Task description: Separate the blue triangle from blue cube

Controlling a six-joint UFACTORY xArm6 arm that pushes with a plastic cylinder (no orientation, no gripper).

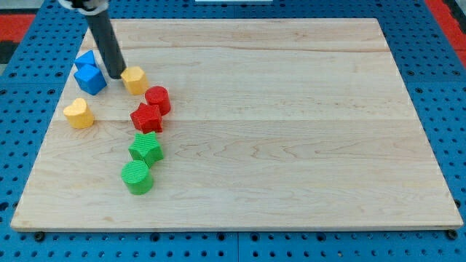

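The blue cube (91, 78) sits near the board's upper left. The blue triangle (85, 59) lies just above it, touching it. My tip (116, 75) rests on the board just right of the blue cube, between it and a yellow block (134, 79). The rod (105, 40) leans up toward the view's top left.
A yellow heart (79, 113) lies below the blue cube. A red cylinder (157, 100) and a red star (146, 117) sit right of it. A green star (146, 148) and a green cylinder (137, 177) lie lower down. The wooden board (291, 131) rests on a blue pegboard (22, 73).
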